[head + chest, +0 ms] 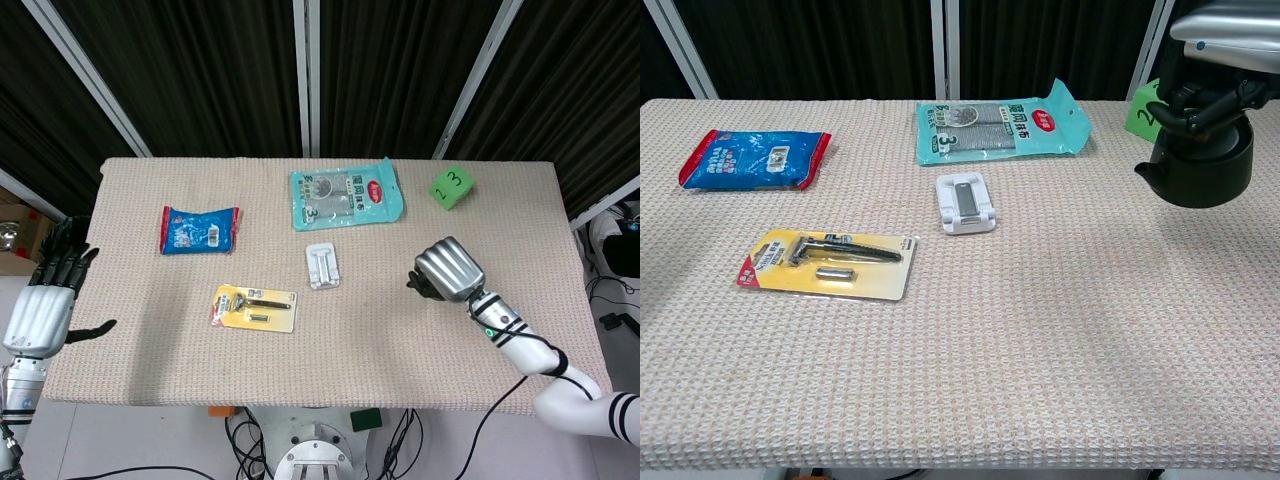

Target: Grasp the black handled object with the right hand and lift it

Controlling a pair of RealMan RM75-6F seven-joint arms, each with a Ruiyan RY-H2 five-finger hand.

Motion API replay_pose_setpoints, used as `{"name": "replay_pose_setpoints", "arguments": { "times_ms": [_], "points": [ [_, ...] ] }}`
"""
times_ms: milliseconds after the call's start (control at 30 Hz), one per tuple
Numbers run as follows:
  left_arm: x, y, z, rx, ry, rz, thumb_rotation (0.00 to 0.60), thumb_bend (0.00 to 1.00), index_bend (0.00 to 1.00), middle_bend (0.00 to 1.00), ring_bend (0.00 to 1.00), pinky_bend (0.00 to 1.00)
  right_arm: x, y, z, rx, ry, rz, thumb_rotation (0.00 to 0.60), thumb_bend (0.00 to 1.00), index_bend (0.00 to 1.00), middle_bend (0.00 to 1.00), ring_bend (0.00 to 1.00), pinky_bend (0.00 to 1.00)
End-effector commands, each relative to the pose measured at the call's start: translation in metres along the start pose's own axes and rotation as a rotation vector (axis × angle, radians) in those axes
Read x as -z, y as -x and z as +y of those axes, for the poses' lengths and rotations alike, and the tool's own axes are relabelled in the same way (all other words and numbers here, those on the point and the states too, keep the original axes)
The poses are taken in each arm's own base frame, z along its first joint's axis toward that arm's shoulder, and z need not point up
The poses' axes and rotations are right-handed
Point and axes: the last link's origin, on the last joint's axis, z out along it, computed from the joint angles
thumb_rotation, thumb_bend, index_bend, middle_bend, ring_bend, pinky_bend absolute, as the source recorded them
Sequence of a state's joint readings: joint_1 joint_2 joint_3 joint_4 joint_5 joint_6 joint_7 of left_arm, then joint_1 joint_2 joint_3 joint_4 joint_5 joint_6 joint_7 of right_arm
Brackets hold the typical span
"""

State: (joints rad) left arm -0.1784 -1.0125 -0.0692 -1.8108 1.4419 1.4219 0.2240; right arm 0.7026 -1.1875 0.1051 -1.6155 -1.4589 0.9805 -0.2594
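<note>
The right hand comes over the black kettle from above, so its handle is reached from the top and the body can hang plumb beneath. In the chest view the kettle seems to hang several centimetres clear of the table, at about 3 o'clock on it, spout towards 9 o'clock; the lift looks underway.

The dark fingers curl around the arched handle at the kettle's top, gripping it; the pot's body sits directly below them, the palm's silver back above. In the head view the hand hides nearly all of the kettle.

The left hand hangs off the table's 9 o'clock edge, fingers spread, holding nothing, well apart from the work. The razor pack, white holder, blue packet, teal pouch and green cube lie elsewhere, none crowding the lift.
</note>
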Motion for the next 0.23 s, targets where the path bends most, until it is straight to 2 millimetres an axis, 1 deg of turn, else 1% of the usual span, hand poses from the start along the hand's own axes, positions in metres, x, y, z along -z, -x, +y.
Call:
{"name": "replay_pose_setpoints", "arguments": {
  "times_ms": [33,233],
  "points": [
    [0.0000,0.0001,-0.0003,0.000,-0.001,-0.001,0.483,0.00,0.06,0.02,0.02,0.13,-0.0033,0.0002,0.0003,0.013,0.002,-0.004,0.476,0.63,1.00,1.00,1.00,0.78],
    [-0.0002,0.0001,-0.0007,0.001,-0.001,-0.001,0.481,0.00,0.06,0.02,0.02,0.13,-0.0052,0.0018,0.0001,0.021,0.006,-0.011,0.481,0.63,1.00,1.00,1.00,0.78]
  ]
}}
